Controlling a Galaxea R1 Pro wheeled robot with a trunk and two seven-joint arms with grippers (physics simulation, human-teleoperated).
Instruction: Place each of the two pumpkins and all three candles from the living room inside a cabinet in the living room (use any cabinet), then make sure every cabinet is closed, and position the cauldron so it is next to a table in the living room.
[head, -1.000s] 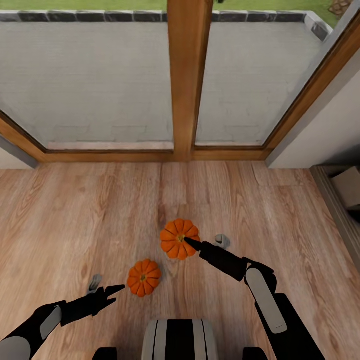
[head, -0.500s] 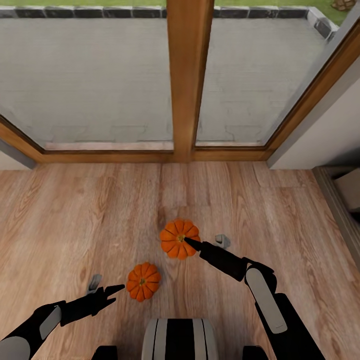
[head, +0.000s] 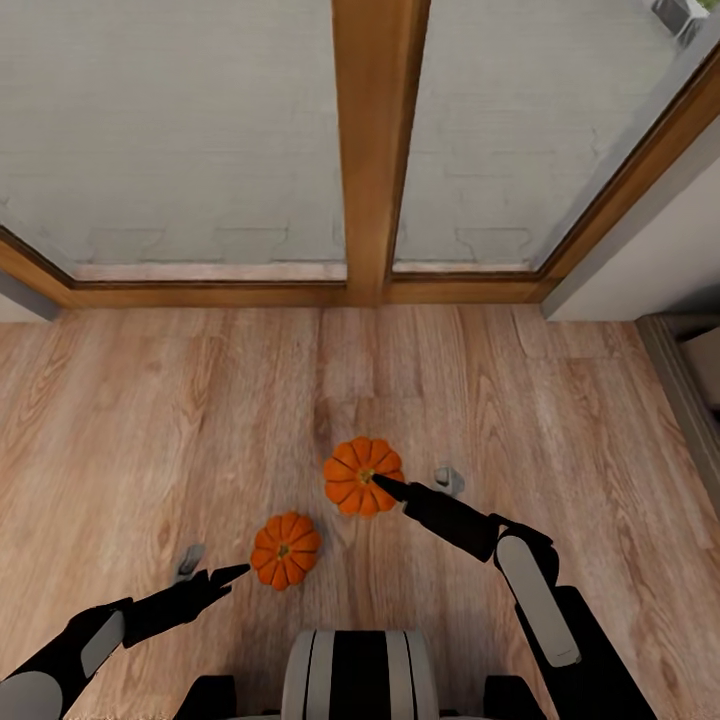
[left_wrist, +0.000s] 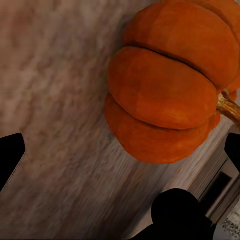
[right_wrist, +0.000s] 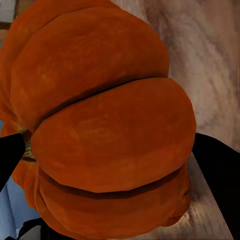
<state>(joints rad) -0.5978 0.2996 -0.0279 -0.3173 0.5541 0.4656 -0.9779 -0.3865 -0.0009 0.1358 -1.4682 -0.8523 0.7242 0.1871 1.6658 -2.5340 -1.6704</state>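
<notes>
Head view, floor: 2 pumpkins sit on wood planks (head: 150, 420) before the window frame (head: 375, 150).
Far pumpkin (head: 363, 476): ribbed orange, right of centre; larger.
Near pumpkin (head: 285, 550): ribbed orange, left, smaller.
Right gripper (head: 385, 487): fingers spread wide around far pumpkin (right_wrist: 105, 130), tip at its stem; grip unconfirmed.
Left gripper (head: 232, 575): wide open, empty; near pumpkin (left_wrist: 170, 85) just ahead, untouched.

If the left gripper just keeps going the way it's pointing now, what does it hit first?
Most likely the nearer pumpkin: the left gripper points at it from just beside, and the left wrist view shows that pumpkin ahead between the spread fingertips. Its height above the floor is unclear.
</notes>
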